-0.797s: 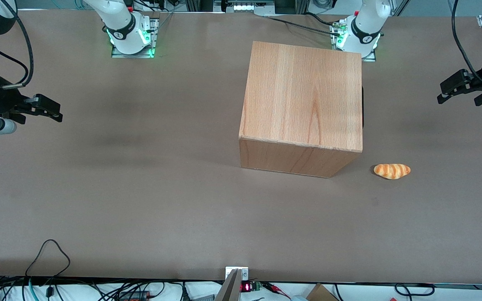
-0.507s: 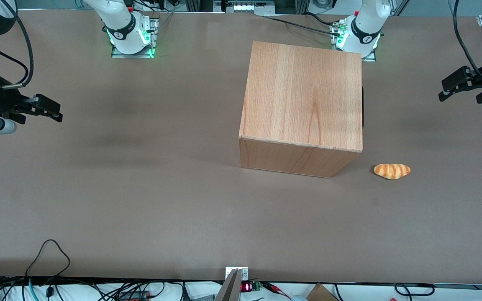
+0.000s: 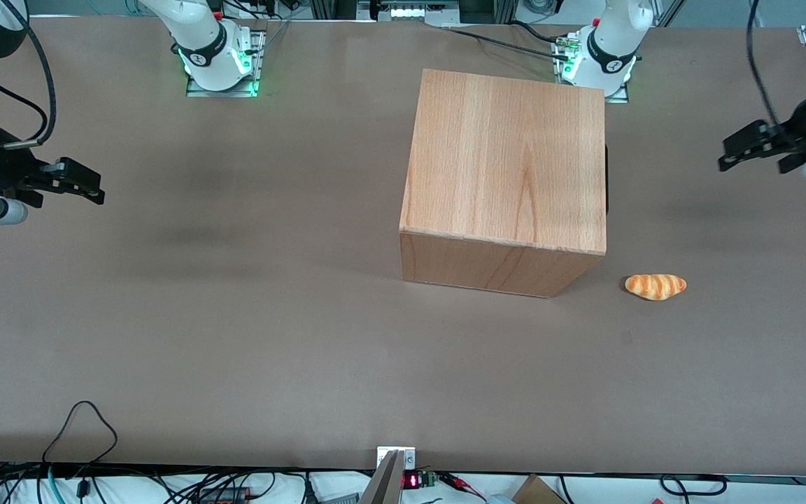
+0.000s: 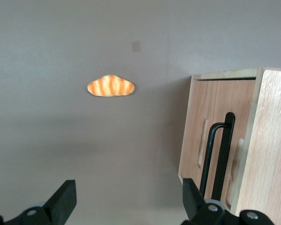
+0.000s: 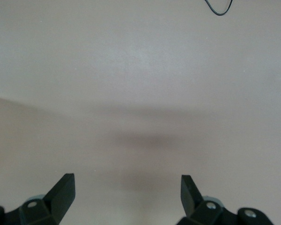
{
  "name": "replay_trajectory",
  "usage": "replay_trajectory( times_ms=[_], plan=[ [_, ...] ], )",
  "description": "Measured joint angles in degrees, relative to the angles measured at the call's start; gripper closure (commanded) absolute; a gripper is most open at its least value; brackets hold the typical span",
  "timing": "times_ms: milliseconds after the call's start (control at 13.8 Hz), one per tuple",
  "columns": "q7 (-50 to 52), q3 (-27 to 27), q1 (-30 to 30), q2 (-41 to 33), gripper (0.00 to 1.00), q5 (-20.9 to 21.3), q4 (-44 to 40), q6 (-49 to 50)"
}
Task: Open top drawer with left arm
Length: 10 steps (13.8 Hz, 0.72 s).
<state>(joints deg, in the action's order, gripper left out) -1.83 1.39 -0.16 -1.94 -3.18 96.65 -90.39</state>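
The wood-grain cabinet [image 3: 508, 168] stands mid-table, its front turned toward the working arm's end. The top drawer [image 4: 242, 112] is shut, flush with the cabinet front, and black handle bars [image 4: 218, 154] run along the front. In the front view only a black sliver of handle [image 3: 606, 178] shows at the cabinet's edge. My left gripper [image 3: 753, 155] hovers above the table in front of the cabinet, well apart from it. Its fingers are open and empty in the left wrist view [image 4: 128, 192].
A striped orange bread roll [image 3: 655, 286] lies on the brown table [image 3: 270, 315] near the cabinet's front corner, nearer the front camera; it also shows in the left wrist view [image 4: 110, 86]. Cables lie along the table's near edge.
My left gripper has shifted a little toward the cabinet front. The cabinet, drawer and bread roll have not moved.
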Motion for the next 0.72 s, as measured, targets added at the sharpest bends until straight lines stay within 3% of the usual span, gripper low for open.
replay_trajectory(
  times_ms=[217, 725],
  plan=[
    [0.8, -1.7, -0.5, 1.3, 0.0, -3.9, 3.2, -1.7],
    [1.3, -4.4, -0.6, 1.5, 0.0, -6.9, 13.2, -11.0]
  ],
)
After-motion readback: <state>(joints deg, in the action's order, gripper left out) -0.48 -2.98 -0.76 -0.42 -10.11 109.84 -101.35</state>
